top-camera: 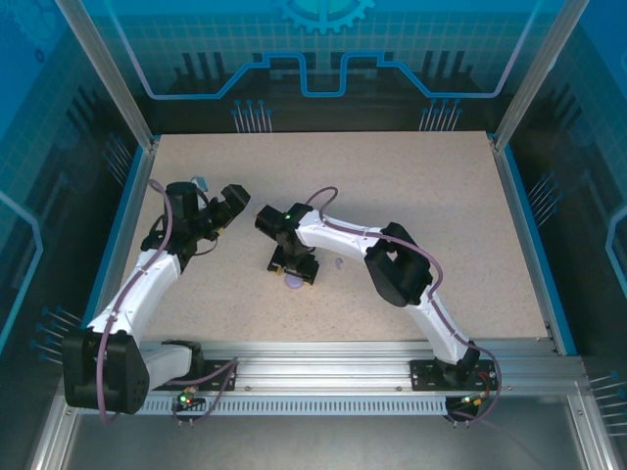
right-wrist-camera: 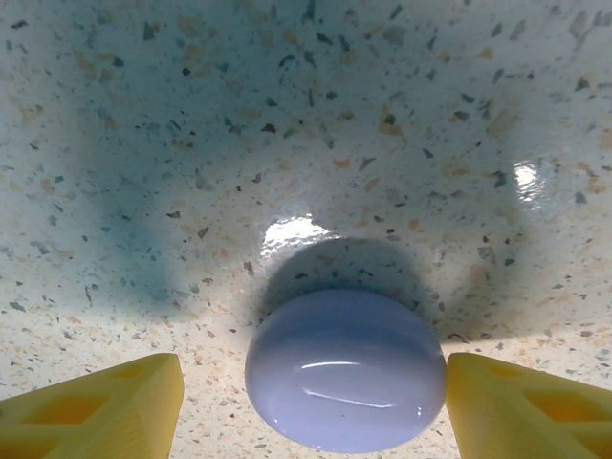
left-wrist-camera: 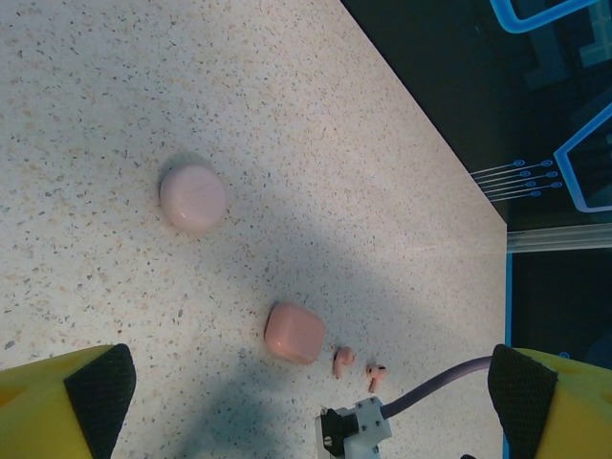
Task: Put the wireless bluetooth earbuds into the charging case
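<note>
**Right fingers open around lilac case; left fingers open over pink cases and loose earbuds**

Both arms are bolted at the near edge of the desk (top-camera: 411, 196). The right arm (top-camera: 402, 269) bends left over the middle and its wrist points down. The left arm (top-camera: 137, 284) runs up the left side.

Nearest item is the lilac case (right-wrist-camera: 346, 370): pebble shape, glossy, closed, flat on the desk. The right fingers (right-wrist-camera: 91, 411) are low at the desk, spread wide, one either side of it, gripping nothing. The finger at the view's right sits just beside the case edge; can't tell if it touches. There's a clear gap on the other side. From the top camera, a tiny pale speck (top-camera: 336, 264) lies just right of the case, too small to tell what it is.

Farther back, the left fingers (left-wrist-camera: 57, 406) are wide apart and empty, held above the desk. Between them at the near edge of the wrist view is a white connector (left-wrist-camera: 354, 428) with a purple cable (left-wrist-camera: 435, 387).

Just past the connector lie two earbuds, small, pink, stemmed, loose on the desk, one (left-wrist-camera: 343, 360) near the other (left-wrist-camera: 375, 377) but apart. Both are outside any case. The salmon case (left-wrist-camera: 295, 332) is just beside the first bud, not touching, squarish, closed. The pale pink case (left-wrist-camera: 194, 198) is farther out, round, closed, well apart from the salmon one.
</note>
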You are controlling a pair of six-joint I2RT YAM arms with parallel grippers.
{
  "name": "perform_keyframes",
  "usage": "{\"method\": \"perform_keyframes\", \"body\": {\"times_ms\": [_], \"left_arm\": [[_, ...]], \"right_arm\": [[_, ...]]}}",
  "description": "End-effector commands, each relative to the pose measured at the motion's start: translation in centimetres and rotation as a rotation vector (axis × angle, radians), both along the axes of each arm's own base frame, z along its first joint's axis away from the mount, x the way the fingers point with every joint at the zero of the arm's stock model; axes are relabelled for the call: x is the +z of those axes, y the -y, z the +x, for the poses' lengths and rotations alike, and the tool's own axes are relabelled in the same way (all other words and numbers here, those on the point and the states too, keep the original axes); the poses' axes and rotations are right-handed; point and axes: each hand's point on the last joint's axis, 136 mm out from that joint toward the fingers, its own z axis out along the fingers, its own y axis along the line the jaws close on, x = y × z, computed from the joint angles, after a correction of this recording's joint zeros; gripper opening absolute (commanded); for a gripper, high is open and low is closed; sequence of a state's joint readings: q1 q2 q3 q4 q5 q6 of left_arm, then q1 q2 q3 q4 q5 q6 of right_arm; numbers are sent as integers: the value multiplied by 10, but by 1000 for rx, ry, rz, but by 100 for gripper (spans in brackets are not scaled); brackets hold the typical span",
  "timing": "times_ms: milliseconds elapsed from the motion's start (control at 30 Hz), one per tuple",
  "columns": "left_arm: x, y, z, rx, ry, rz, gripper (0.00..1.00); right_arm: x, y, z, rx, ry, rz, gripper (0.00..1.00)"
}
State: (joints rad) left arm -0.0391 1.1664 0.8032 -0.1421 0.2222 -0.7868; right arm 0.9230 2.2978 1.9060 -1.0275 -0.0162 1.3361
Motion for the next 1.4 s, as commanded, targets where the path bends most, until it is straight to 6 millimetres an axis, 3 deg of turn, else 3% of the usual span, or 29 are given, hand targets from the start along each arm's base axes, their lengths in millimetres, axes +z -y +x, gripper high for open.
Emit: {"method": "perform_keyframes", "body": {"times_ms": [0,700,900,1100,1167,1200,1367], "left_arm": [[12,-4,0,16,43,-12,99],[14,-2,1,10,54,-27,99],[12,1,-3,-8,51,-30,99],[6,8,-18,-48,48,-53,99],[2,11,-26,-66,49,-68,99],[-2,14,-31,-76,44,-80,99],[-21,28,-54,-133,16,-167,99]], "right_arm": [[-4,2,-7,-13,-33,-34,72],[-29,11,-27,-6,-88,-88,69],[-31,12,-16,-1,-67,-77,58],[-18,3,-1,43,-13,-25,35],[-17,2,2,45,-3,-19,33],[-3,1,6,40,22,7,33],[22,11,22,-23,84,55,33]]}}
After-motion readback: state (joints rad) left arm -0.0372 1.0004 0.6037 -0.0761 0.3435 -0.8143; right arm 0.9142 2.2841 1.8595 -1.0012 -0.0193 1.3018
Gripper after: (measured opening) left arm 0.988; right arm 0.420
